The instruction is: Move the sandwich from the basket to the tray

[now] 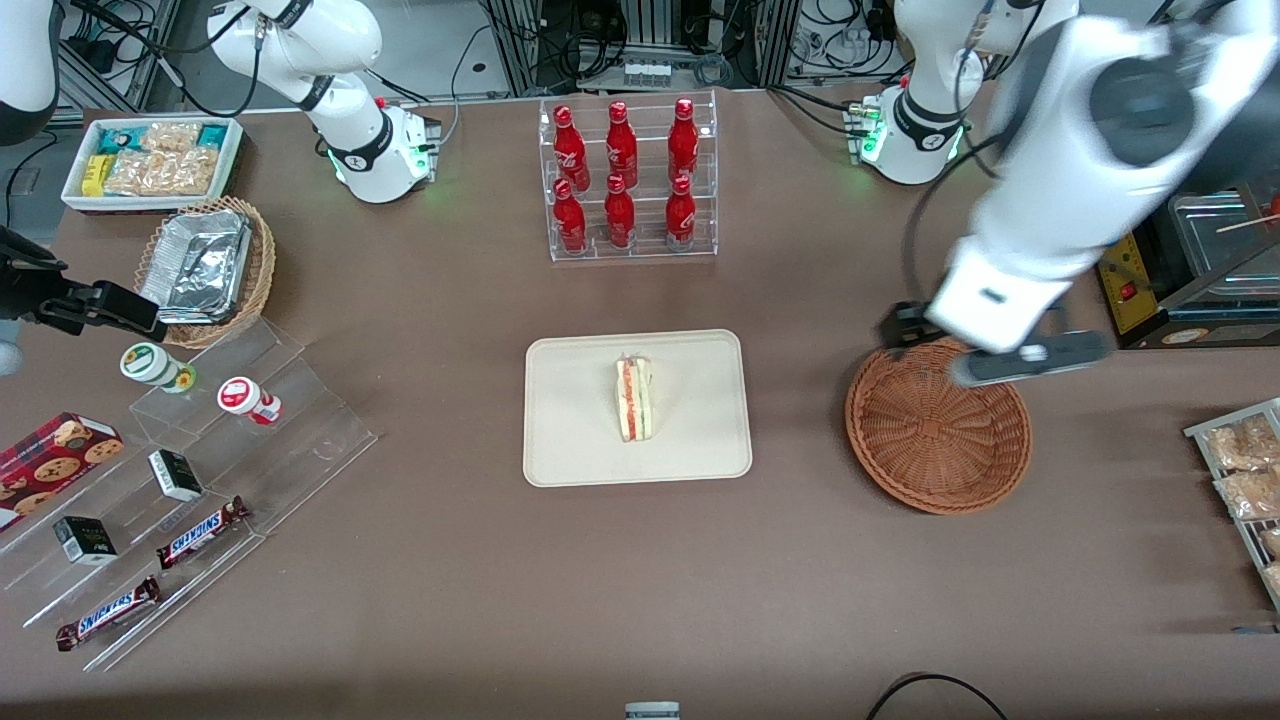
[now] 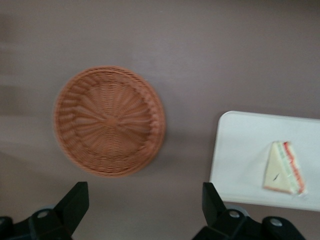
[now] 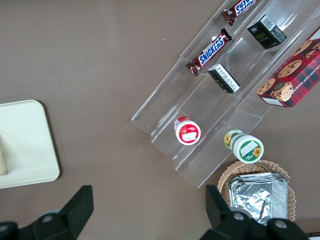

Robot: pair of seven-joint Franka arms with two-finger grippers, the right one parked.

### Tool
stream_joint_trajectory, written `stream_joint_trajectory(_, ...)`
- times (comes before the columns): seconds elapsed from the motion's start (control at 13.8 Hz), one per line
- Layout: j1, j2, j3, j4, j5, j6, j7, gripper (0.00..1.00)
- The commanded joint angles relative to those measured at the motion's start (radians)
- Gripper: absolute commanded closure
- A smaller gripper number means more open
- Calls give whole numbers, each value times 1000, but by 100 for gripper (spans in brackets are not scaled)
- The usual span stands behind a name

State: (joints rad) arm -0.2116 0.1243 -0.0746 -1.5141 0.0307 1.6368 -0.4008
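The sandwich [image 1: 634, 400] [image 2: 285, 167], a white wedge with red and green filling, lies in the middle of the cream tray [image 1: 570, 420] [image 2: 240, 150]. The reddish-brown wicker basket [image 1: 938, 440] [image 2: 107, 120] stands empty beside the tray, toward the working arm's end of the table. My left gripper [image 1: 990, 350] [image 2: 142, 197] hovers over the basket's rim that is farther from the front camera. It is open, with only bare table showing between its black fingers [image 2: 75, 200].
A clear rack of red bottles [image 1: 625, 180] stands farther back than the tray. Toward the parked arm's end are a stepped acrylic stand [image 1: 190, 470] with snacks, a tan basket with foil tray [image 1: 205, 265] and a white snack box [image 1: 150, 160]. Snack packets [image 1: 1245, 480] lie near the working arm's end.
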Motion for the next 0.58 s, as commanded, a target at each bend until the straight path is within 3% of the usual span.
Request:
stream_joint_trajectory(0.0,85,-69,-11,-37,-21,-54,135,0)
stream_joint_trajectory(0.51,201,-162,-1,-107,-61,-98,322,0)
